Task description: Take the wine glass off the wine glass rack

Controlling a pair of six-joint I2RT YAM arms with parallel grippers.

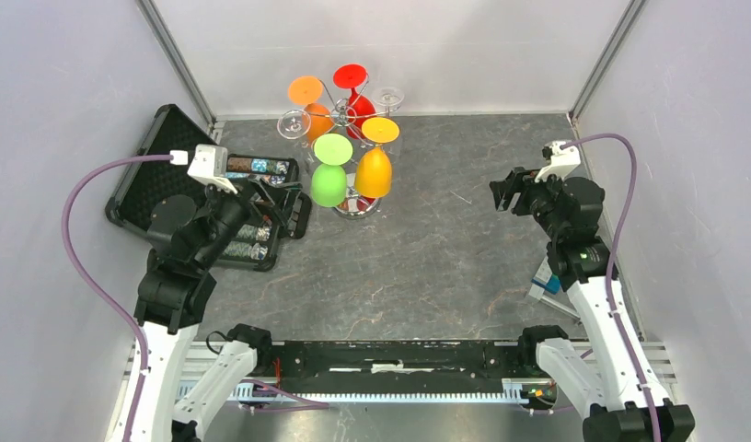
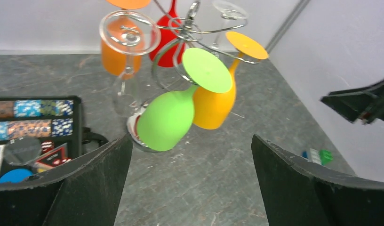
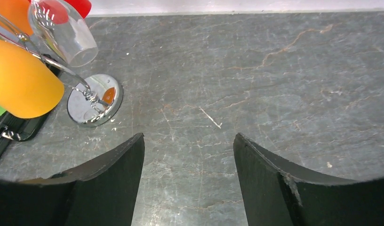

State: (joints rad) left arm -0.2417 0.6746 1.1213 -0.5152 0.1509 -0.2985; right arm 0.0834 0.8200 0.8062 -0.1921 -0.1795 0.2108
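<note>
My left gripper (image 2: pixel 189 140), spread wide and empty, faces the lime-green wine glass (image 2: pixel 166 120) hanging bowl-down at the chrome wire rack (image 2: pixel 180 35)'s near side. It is likely light, brittle and slick, so I'd clasp its bowl gently.

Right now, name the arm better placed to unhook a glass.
Left. The left gripper, open, faces the green wine glass hanging close ahead on the wine glass rack; the right gripper stands farther off, over bare table.

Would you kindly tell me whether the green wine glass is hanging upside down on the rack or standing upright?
Hanging upside down: the green wine glass has its foot up in the wine glass rack, bowl tilted below.
</note>
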